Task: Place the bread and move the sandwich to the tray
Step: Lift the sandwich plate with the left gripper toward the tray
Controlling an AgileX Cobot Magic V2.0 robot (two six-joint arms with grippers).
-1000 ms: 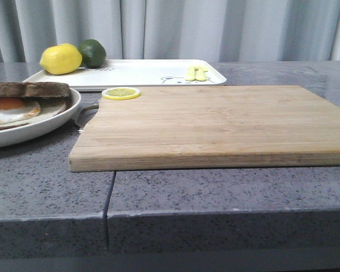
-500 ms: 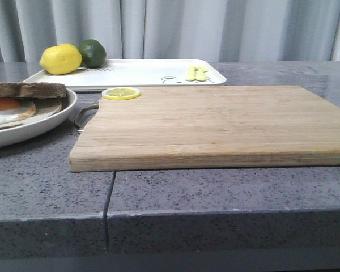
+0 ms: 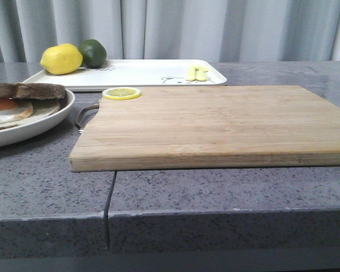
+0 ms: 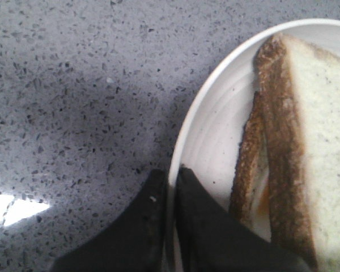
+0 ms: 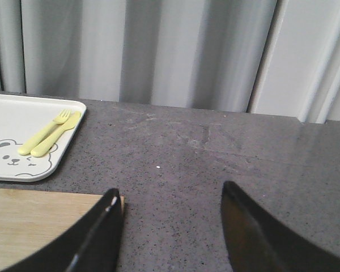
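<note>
Left gripper [image 4: 171,192]: jaws pinched onto rim of plate [image 4: 215,130], one finger inside, one outside. Plate at left edge of grey table [image 3: 45,181], beside cutting board [image 3: 215,124]; carried sandwich [image 3: 22,102], top bread [image 4: 317,130] slice over fried egg [image 3: 3,107]. Right gripper [image 5: 170,226]: spread wide, holding nothing, above table near board's far corner. Tray [image 3: 141,72] behind board, bearing lemon [image 3: 61,59], avocado [image 3: 93,52], yellow cutlery [image 3: 196,73]. Lemon slice [image 3: 121,93] on board's back-left corner.
</note>
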